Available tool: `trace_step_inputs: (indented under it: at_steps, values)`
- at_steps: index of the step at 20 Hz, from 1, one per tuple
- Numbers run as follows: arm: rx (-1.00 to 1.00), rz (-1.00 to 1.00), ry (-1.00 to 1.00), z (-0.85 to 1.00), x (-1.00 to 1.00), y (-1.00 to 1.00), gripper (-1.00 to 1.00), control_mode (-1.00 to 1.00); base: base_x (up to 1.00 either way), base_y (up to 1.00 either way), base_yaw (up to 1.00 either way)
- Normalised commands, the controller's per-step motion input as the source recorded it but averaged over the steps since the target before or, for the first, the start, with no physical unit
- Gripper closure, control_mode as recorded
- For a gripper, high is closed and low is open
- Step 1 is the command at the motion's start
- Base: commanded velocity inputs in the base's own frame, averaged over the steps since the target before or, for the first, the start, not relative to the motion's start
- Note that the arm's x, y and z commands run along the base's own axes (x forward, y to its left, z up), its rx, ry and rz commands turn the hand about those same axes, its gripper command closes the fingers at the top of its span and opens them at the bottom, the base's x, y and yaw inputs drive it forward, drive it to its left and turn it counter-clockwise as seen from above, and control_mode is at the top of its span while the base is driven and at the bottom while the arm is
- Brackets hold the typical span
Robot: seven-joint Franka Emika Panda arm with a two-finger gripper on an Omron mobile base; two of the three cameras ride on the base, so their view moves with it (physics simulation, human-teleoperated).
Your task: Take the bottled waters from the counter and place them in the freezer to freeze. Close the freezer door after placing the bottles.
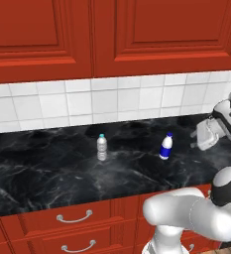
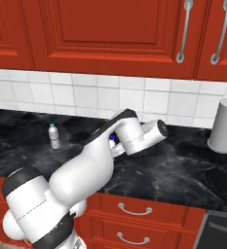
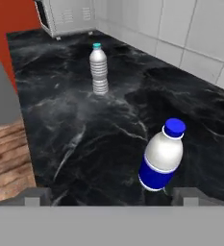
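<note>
- Bottles of water are both standing on the black counter (image 1: pixel 47 168), so I judge the task is only at its start.
- On the left stands the clear bottle (image 1: pixel 102 147) with the teal cap, upright and well apart from the other one.
- To its right is the white bottle (image 1: pixel 166 146) with the blue label, also upright.
- My claw (image 3: pixel 111 194) hangs released just beside the white bottle, touching nothing.
- Both grasps, the freezer and its door are left to do.
</note>
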Motion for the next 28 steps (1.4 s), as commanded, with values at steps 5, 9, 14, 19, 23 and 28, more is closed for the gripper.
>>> trace_step_inputs:
  at_steps: [5, 9, 14, 19, 23, 28]
  values:
    - [0.04, 0.38, -0.32, -0.34, 0.25, 0.0, -1.0, -1.0, 0.0, 0.0, 0.0]
    - [0.06, 0.29, -0.26, -0.21, 0.44, 0.0, -1.0, -1.0, 0.0, 0.0, 0.0]
    - [0.17, 0.08, -0.01, -0.05, 0.26, 0.0, -1.0, -1.0, 0.0, 0.0, 0.0]
    - [0.18, 0.0, 0.0, -0.04, 0.33, 0.02, -1.0, -1.0, 0.0, 0.0, 0.0]
    - [0.03, 0.0, 0.0, -0.24, 0.29, 0.19, -1.0, -1.0, 0.0, 0.0, 0.0]
    - [0.0, 0.0, 0.0, -0.18, 0.14, 0.1, -1.0, -1.0, 0.0, 0.0, 0.0]
